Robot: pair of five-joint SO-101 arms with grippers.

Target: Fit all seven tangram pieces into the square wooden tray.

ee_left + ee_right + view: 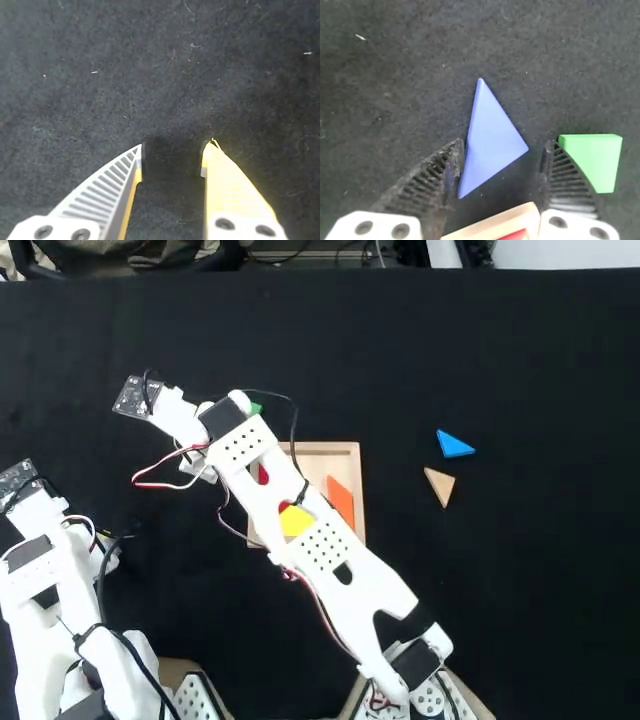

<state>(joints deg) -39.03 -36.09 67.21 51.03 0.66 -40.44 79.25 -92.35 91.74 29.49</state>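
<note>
The right claw [502,150] hangs wide open and empty, its jaws either side of the violet triangle [490,135], which lies flat on the table [395,60] just off the tray [505,222], its tip pointing away from the claw. The left claw [172,155], also open and empty, is well apart.

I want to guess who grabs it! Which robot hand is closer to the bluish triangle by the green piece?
Right. The right hand is open, with the triangle between its fingers. The left hand hangs over bare black cloth.
</note>
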